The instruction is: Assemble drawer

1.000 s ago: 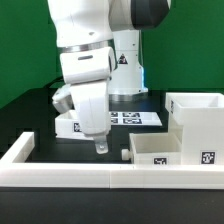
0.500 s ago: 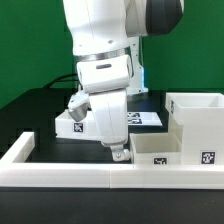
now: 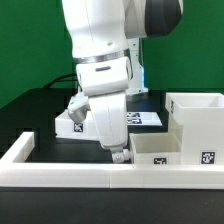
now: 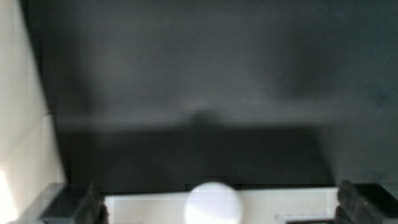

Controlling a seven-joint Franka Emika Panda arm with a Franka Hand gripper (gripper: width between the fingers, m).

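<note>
The drawer's tall casing [image 3: 196,113] stands at the exterior view's right. A small open-top box [image 3: 160,151] lies to the left of it, with its knob [image 3: 124,156] facing the gripper. A second small box [image 3: 70,126] lies behind the arm. My gripper [image 3: 118,152] is low, right at the knob. In the wrist view my gripper [image 4: 221,206] is open, its dark fingers [image 4: 71,205] wide apart on either side of the white knob [image 4: 214,202], not touching it. The box's white front [image 4: 285,210] shows behind the knob.
A low white border wall [image 3: 80,176] runs along the front and also shows in the wrist view [image 4: 15,110]. The marker board [image 3: 143,118] lies flat behind the arm. The table is black.
The arm has moved toward the exterior view's right and down, bringing the gripper to the small box's knob. It has barely moved in the last half second.
</note>
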